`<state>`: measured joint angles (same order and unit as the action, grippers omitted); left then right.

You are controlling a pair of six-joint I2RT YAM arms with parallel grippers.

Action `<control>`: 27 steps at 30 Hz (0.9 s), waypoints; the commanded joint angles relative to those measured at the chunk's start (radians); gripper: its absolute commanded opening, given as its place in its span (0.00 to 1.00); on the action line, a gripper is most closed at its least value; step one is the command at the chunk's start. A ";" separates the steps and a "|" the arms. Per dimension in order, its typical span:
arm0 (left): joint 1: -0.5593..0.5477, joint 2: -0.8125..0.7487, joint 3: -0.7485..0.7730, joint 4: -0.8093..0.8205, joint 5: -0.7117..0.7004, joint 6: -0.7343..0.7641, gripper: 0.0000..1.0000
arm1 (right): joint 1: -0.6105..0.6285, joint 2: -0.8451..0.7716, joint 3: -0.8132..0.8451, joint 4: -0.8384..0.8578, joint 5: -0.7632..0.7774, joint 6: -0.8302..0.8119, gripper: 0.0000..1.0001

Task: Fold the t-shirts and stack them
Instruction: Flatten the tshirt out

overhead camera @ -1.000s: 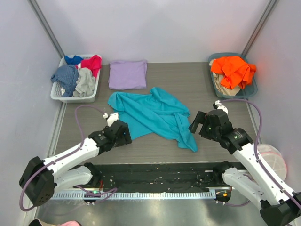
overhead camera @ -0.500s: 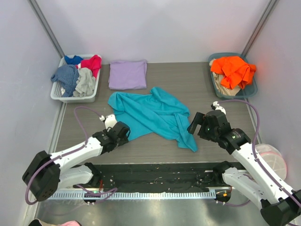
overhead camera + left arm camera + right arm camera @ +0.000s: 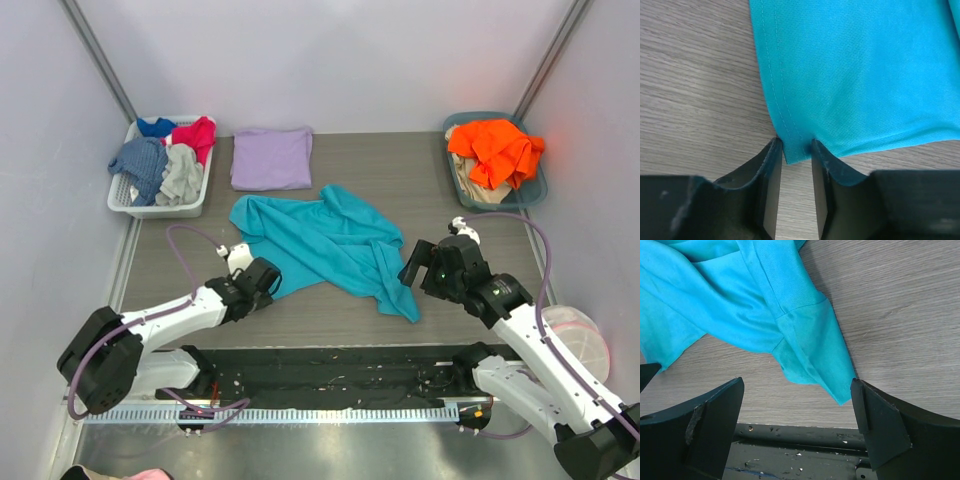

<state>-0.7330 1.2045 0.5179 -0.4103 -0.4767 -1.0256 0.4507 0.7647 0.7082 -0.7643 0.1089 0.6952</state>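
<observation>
A crumpled teal t-shirt (image 3: 330, 245) lies spread in the middle of the table. A folded lavender t-shirt (image 3: 272, 158) rests flat behind it. My left gripper (image 3: 268, 275) is low at the teal shirt's near-left hem corner. In the left wrist view its jaws (image 3: 796, 150) stand narrowly apart, with that corner of the teal shirt (image 3: 855, 75) lying between the fingertips and bare table showing in the gap behind it. My right gripper (image 3: 412, 265) hovers wide open over the shirt's near-right corner; in its wrist view the gripper (image 3: 797, 395) straddles the pointed tip of teal cloth (image 3: 740, 300).
A white basket (image 3: 125, 205) at the back left holds red, blue and grey garments. A teal bin (image 3: 540, 190) at the back right holds an orange garment (image 3: 495, 150). A black strip (image 3: 330, 375) runs along the near edge. A white round object (image 3: 585, 340) sits at the right.
My left gripper has come down to the teal shirt's hem corner and its jaws have narrowed around it. The right gripper has edged slightly left, still wide open.
</observation>
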 commanded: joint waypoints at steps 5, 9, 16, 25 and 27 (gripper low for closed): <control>-0.003 0.012 0.025 0.045 -0.026 -0.022 0.00 | 0.005 -0.013 -0.013 0.014 0.000 0.001 0.94; 0.001 -0.016 0.092 -0.033 -0.089 0.018 0.00 | 0.006 -0.004 -0.015 -0.007 -0.005 -0.008 0.96; 0.177 -0.098 0.218 -0.088 -0.034 0.154 0.00 | 0.077 0.056 -0.039 -0.004 0.012 0.000 0.98; 0.215 -0.106 0.199 -0.093 0.001 0.176 0.00 | 0.408 0.194 0.019 -0.062 0.268 0.121 0.96; 0.240 -0.124 0.205 -0.105 -0.008 0.200 0.00 | 0.442 0.215 0.030 -0.084 0.330 0.148 0.95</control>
<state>-0.5194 1.1038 0.7208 -0.4961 -0.4706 -0.8715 0.8295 0.9543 0.6800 -0.8036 0.2661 0.7650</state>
